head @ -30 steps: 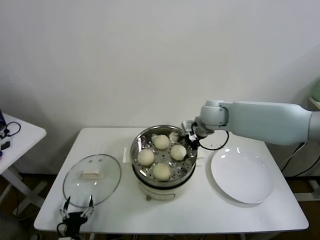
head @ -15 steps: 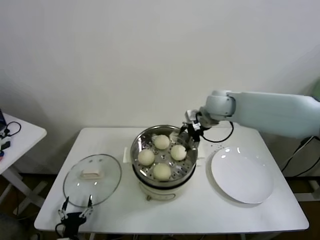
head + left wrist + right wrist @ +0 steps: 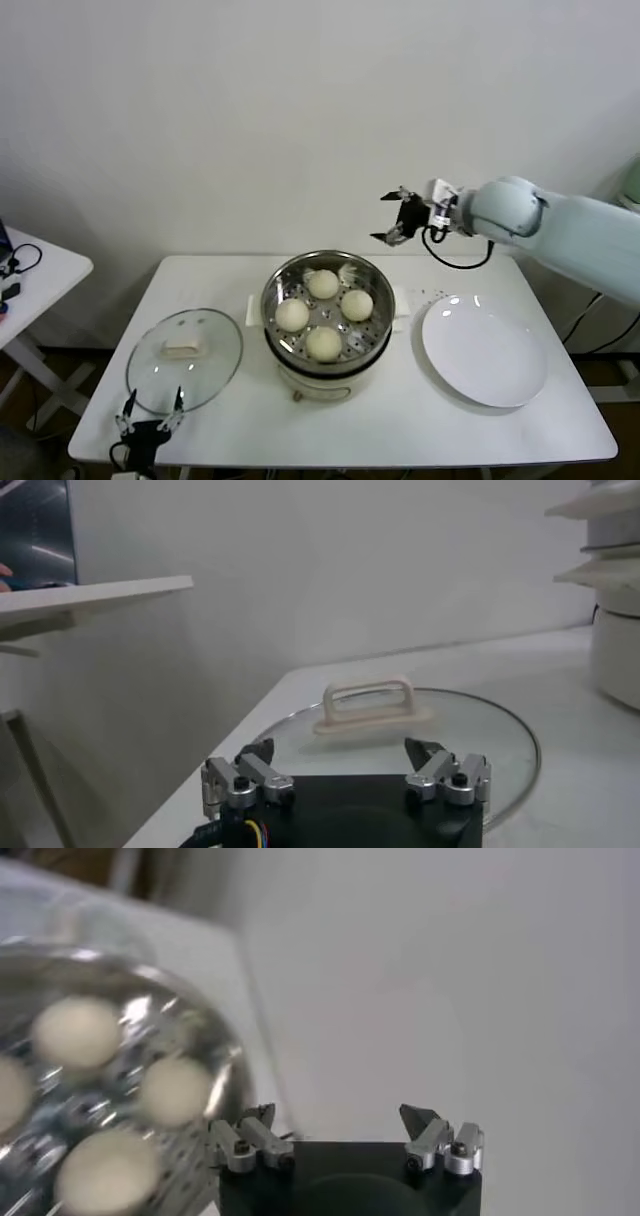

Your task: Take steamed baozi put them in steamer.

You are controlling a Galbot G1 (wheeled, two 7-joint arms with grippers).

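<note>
Several off-white baozi [image 3: 323, 284] lie in the shiny steel steamer [image 3: 281, 282] on its cream base at the table's middle. They also show in the right wrist view [image 3: 77, 1032], inside the steamer [image 3: 225, 1058]. My right gripper [image 3: 394, 216] is open and empty, raised above and behind the steamer's right side, near the wall. Its jaws [image 3: 340, 1118] stand wide apart. My left gripper [image 3: 150, 412] is open and empty at the table's front left edge, in front of the glass lid [image 3: 185, 358]; its jaws [image 3: 340, 752] stand wide apart.
A flat white plate [image 3: 484, 350] lies bare on the table to the right of the steamer. The glass lid with cream handle [image 3: 366, 704] lies left of the steamer. A small white side table [image 3: 35, 275] stands at far left.
My right gripper has lifted from the steamer's right rim, up and to the right toward the wall, empty. The baozi and my left arm have not moved.
</note>
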